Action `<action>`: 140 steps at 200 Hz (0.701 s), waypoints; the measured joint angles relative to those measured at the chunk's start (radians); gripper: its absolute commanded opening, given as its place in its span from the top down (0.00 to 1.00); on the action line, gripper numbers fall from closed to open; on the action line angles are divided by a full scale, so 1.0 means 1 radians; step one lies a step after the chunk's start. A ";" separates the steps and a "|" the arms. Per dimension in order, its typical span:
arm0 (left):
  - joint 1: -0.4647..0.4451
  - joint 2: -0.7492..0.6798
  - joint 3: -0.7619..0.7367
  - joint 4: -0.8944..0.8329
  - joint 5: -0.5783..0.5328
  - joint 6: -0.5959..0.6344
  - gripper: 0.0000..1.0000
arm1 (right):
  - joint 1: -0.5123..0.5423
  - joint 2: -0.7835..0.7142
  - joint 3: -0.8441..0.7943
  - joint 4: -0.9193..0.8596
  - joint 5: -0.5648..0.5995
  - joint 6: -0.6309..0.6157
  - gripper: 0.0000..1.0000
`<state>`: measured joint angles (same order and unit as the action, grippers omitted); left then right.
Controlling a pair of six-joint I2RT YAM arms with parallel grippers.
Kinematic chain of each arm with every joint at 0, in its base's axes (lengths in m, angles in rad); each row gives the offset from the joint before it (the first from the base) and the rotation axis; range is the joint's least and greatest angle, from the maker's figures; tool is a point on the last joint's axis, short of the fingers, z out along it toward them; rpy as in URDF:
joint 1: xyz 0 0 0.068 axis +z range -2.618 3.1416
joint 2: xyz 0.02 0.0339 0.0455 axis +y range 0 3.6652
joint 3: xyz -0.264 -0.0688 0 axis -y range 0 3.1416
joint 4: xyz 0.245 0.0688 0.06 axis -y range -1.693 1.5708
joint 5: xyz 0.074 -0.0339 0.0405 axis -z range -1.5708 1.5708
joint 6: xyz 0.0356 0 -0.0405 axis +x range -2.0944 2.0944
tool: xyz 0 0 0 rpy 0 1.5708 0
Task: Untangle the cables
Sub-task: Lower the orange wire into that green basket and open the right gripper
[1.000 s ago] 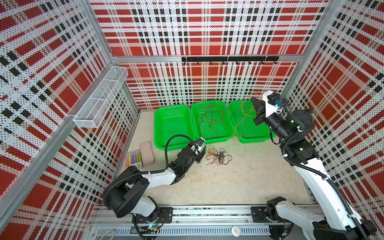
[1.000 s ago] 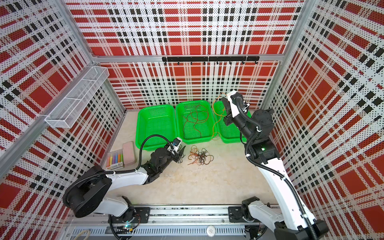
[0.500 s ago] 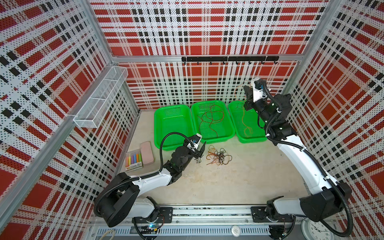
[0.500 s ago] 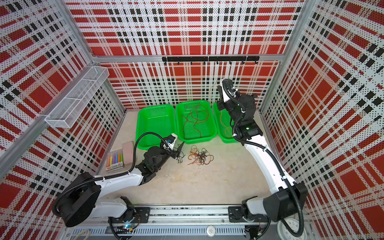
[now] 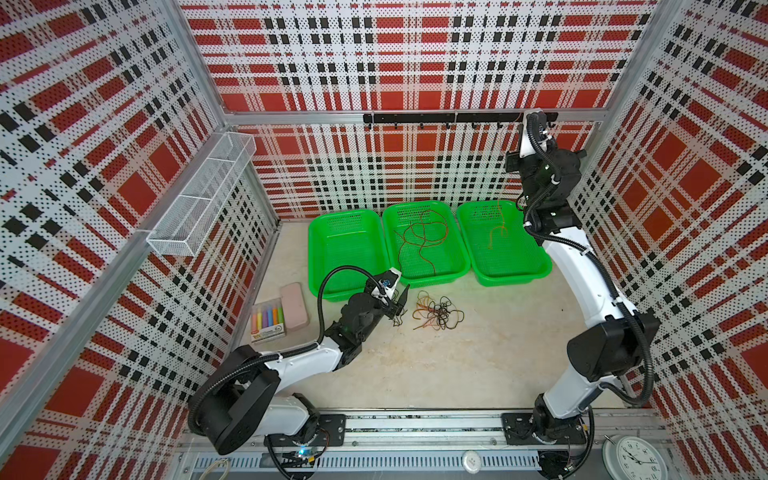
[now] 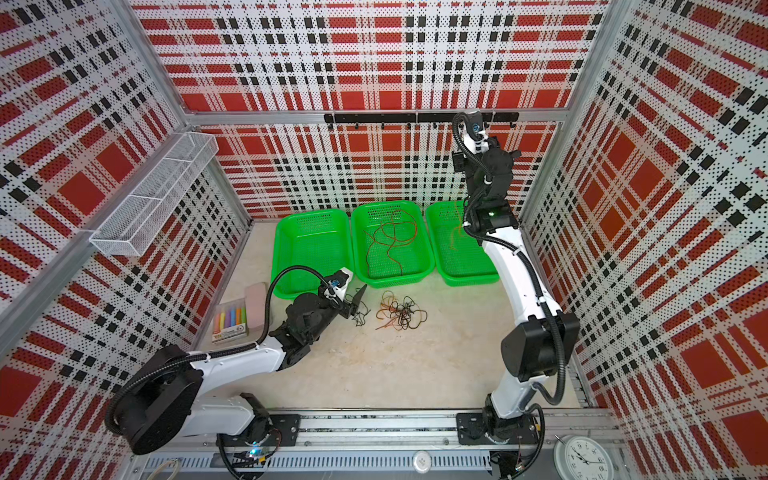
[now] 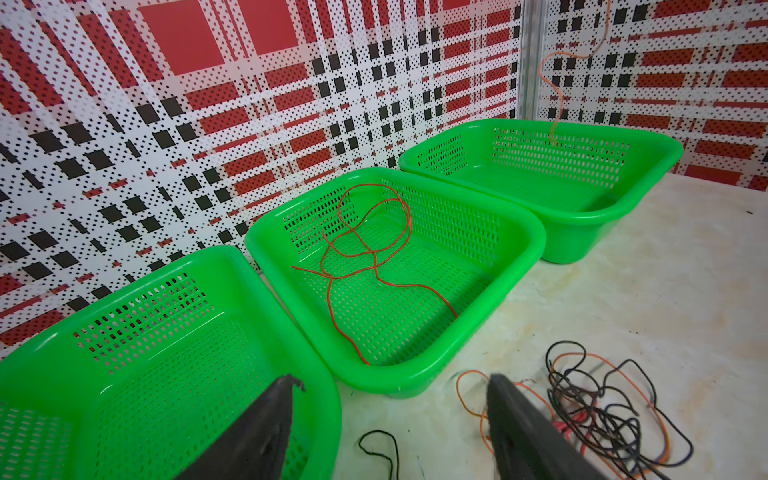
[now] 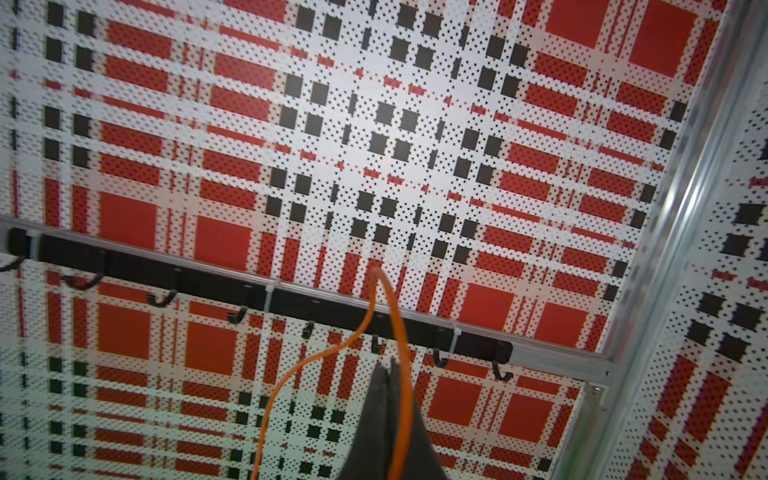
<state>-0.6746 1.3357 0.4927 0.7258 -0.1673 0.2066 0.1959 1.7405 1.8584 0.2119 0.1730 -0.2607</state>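
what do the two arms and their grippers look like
The left arm and right arm have white links, bulky black joints and a black corrugated hose fastened with white ties. The left gripper and right gripper each have two dark, tapering fingers.

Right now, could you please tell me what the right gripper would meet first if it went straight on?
Probably the black hook rail on the back wall: the right gripper, shut on the orange cable, points up at it, though depth is unclear.
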 measured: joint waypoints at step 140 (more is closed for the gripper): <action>0.012 -0.007 -0.039 -0.001 0.034 -0.038 0.24 | 0.145 0.021 -0.524 0.504 0.307 -0.169 1.00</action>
<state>-0.6624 1.3285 0.4538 0.7250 -0.1337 0.1688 0.3405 1.7618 1.3346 0.7158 0.4801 -0.4301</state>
